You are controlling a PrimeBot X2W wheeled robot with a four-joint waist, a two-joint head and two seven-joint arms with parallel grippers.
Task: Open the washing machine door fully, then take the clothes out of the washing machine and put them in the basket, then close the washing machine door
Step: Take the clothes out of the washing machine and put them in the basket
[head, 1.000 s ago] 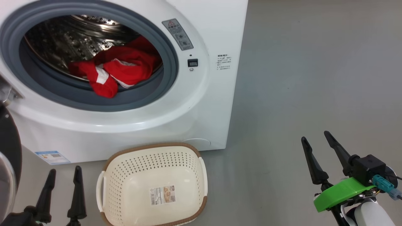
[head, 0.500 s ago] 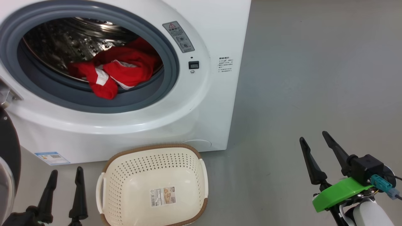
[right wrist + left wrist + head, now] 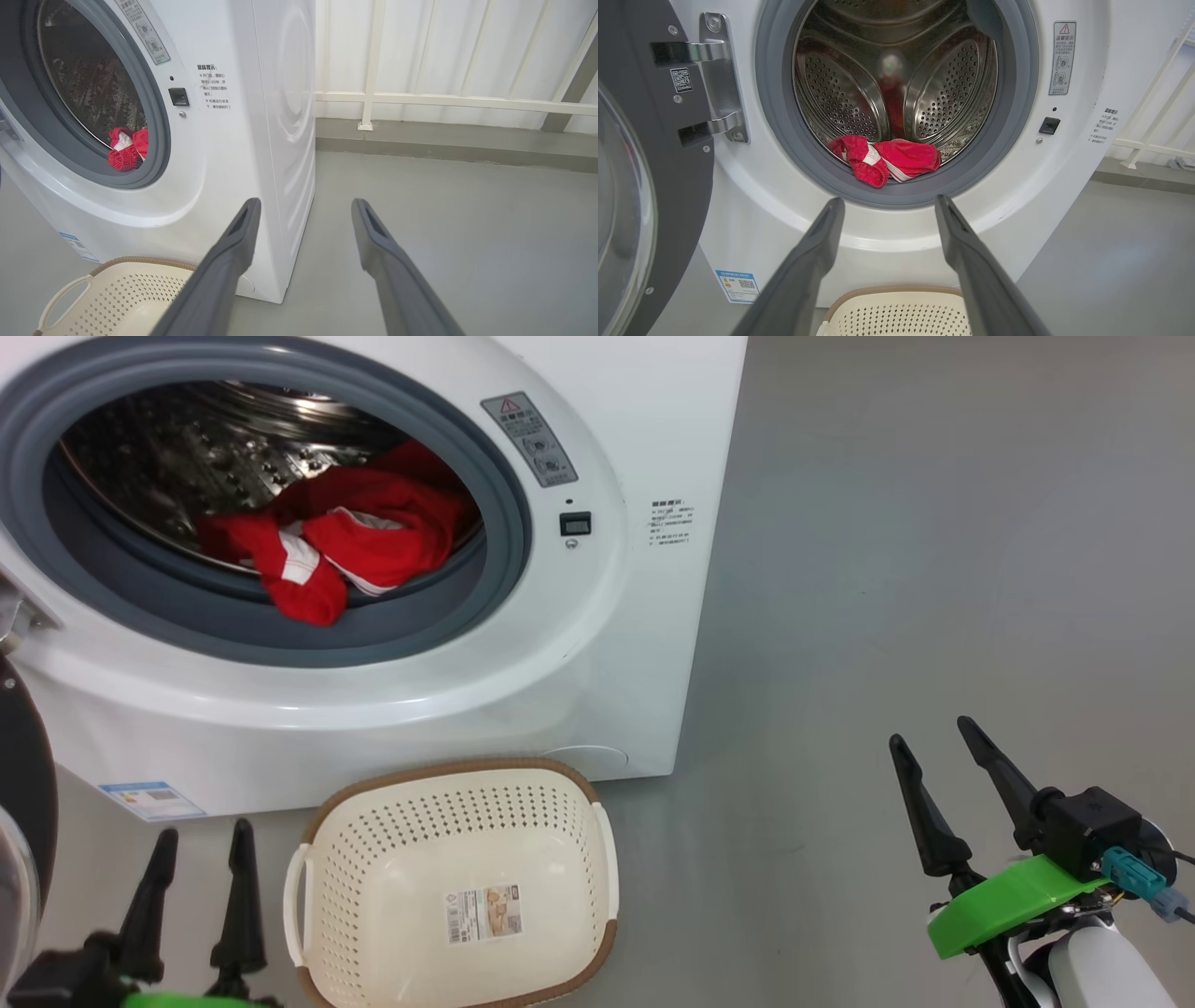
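A grey floor [image 3: 887,569] spreads over the right side of the head view. At the lower left, the left gripper [image 3: 206,831] hovers with its jaws spread wide, holding nothing. At the lower right, the right gripper [image 3: 932,732] hangs over the floor, jaws likewise apart and holding nothing. Between them, at bottom centre, the basket [image 3: 448,770] sits just in front of the washing machine [image 3: 597,644], with a paper label [image 3: 483,915] on its bottom. The washing machine door [image 3: 23,775] stands swung open at the left edge. At the upper left, the clothes [image 3: 364,537] lie in the drum [image 3: 187,457], one fold draped onto the grey gasket [image 3: 504,523]. Farthest back, across the top of the right wrist view, runs a white railed wall [image 3: 444,100].
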